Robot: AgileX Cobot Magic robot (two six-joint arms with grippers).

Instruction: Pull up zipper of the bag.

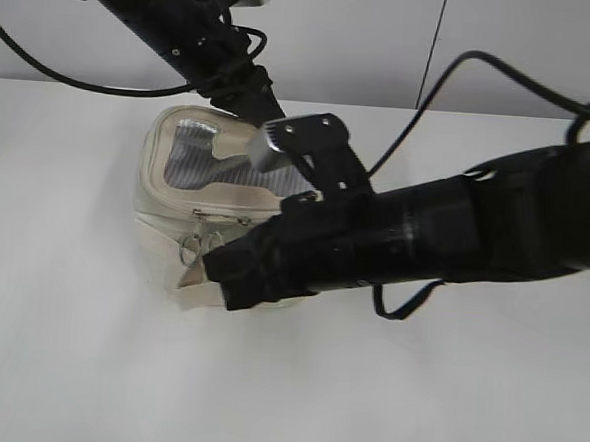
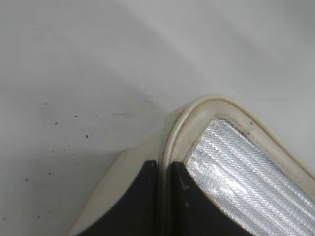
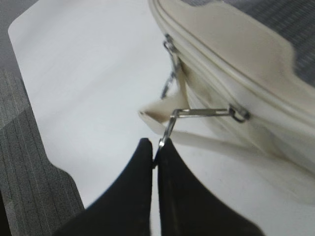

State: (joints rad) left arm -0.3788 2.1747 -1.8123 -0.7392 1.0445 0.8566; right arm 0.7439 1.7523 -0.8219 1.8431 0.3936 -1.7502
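here you clenched the right gripper [image 3: 157, 150] on the zipper [image 3: 204, 112] ring to draw it, while the left gripper [image 2: 164, 169] pinched the bag [image 2: 216, 105] rim to steady it.

1. One bag [image 1: 176, 199], cream-white, standing on one white table [image 1: 67, 347].
2. One grey mesh top panel [image 2: 246, 172] on the bag.
3. One zipper [image 3: 216, 56] line round the top rim.
4. Two metal sliders on that line in the right wrist view: one [image 3: 240, 114] nearer, one [image 3: 169, 45] farther.
5. Two robot arms: one left gripper [image 2: 164, 196], one right gripper [image 3: 155, 160].
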